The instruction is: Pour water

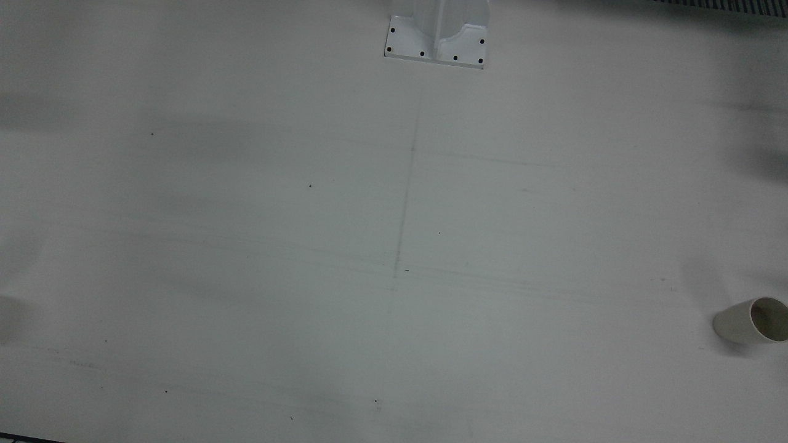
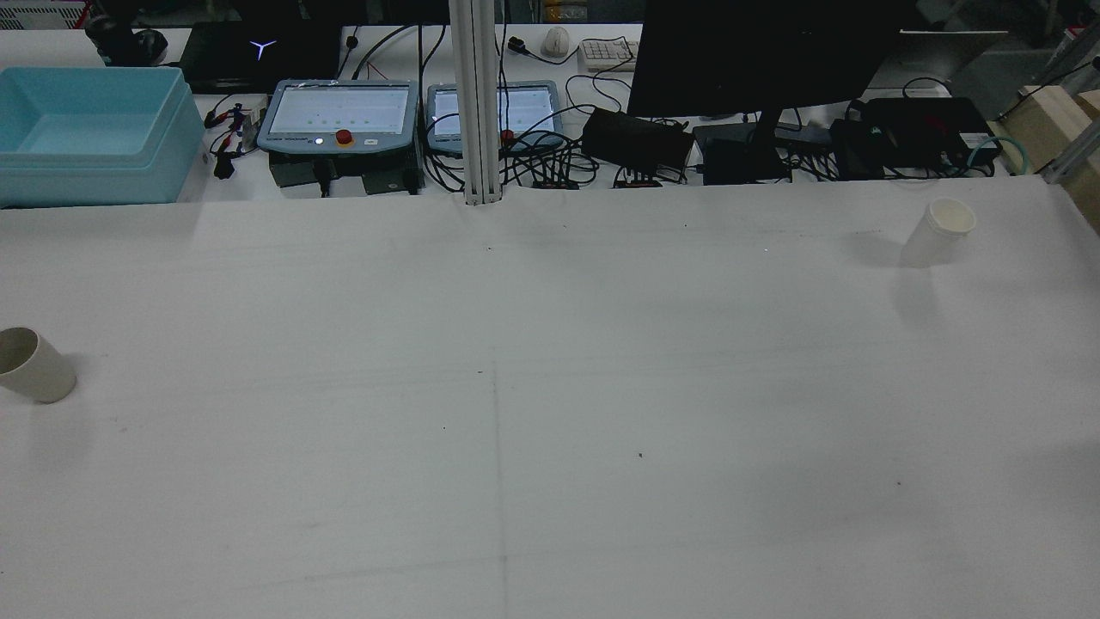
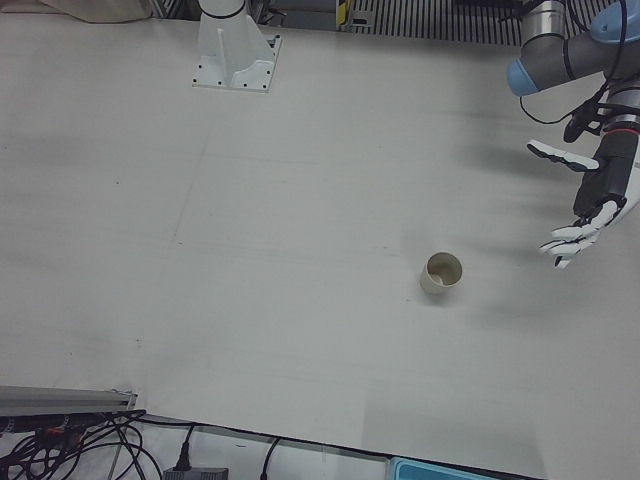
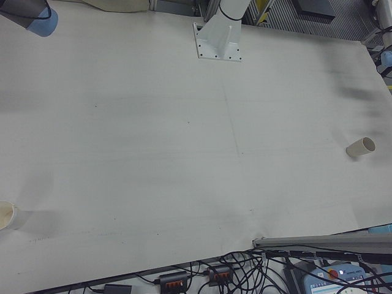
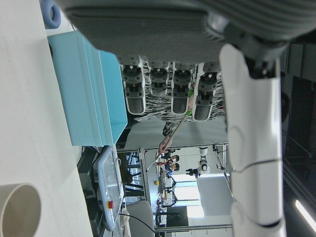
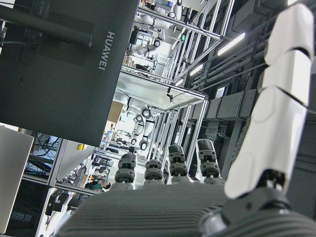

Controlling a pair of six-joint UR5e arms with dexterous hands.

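A beige cup (image 2: 34,365) stands on the white table at the rear view's left edge; it also shows in the front view (image 1: 754,320), the left-front view (image 3: 441,273), the right-front view (image 4: 360,147) and the left hand view (image 5: 19,212). A paler cup (image 2: 941,230) stands at the far right of the rear view and also shows in the right-front view (image 4: 7,215). My left hand (image 3: 585,205) hovers open and empty, off to the side of the beige cup and apart from it. My right hand (image 6: 197,207) shows only in its own view, open and empty, pointing away from the table.
A light blue bin (image 2: 86,129), two teach pendants (image 2: 339,116), a monitor (image 2: 765,52) and cables line the far edge beyond the table. A white post (image 2: 477,103) rises at the far middle. An arm pedestal (image 1: 437,37) is bolted to the table.
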